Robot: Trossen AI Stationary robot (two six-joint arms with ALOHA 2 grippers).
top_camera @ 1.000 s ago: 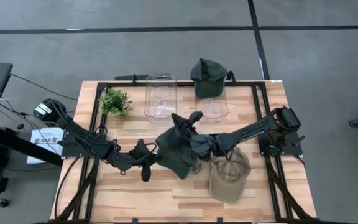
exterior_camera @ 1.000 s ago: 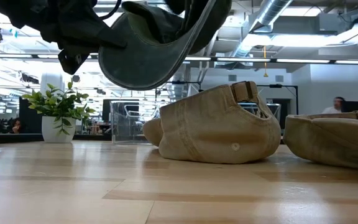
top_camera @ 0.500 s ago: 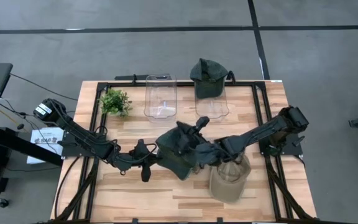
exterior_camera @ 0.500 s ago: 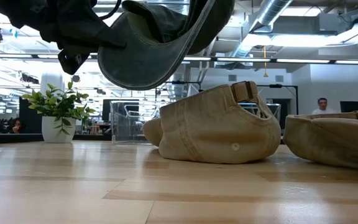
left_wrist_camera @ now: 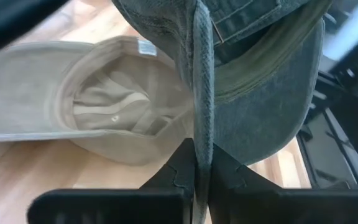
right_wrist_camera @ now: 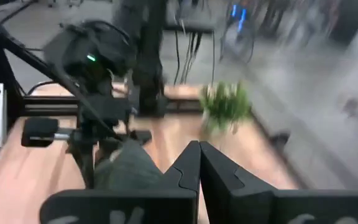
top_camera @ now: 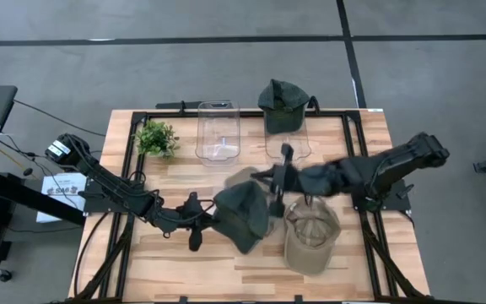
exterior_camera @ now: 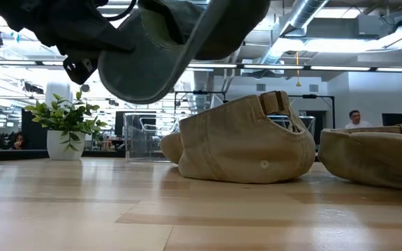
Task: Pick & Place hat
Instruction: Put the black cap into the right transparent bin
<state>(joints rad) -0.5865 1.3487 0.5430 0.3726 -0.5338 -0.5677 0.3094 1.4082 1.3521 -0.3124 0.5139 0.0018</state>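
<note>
Now the left gripper (left_wrist_camera: 195,163) is pinching the dark green hat (top_camera: 245,218) by its edge, above the table (top_camera: 167,270) beside a tan hat (top_camera: 311,240). The right gripper (top_camera: 282,172), closed and empty, is hanging near; that thin hold is risking a slip.

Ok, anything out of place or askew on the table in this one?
Nothing spilled or damaged. The oddest thing is the green hat: the left gripper holds it in the air by a pinched fold, so it hangs lopsided over a tan hat lying opening-up. Another green hat sits atop a clear container at the back.
</note>
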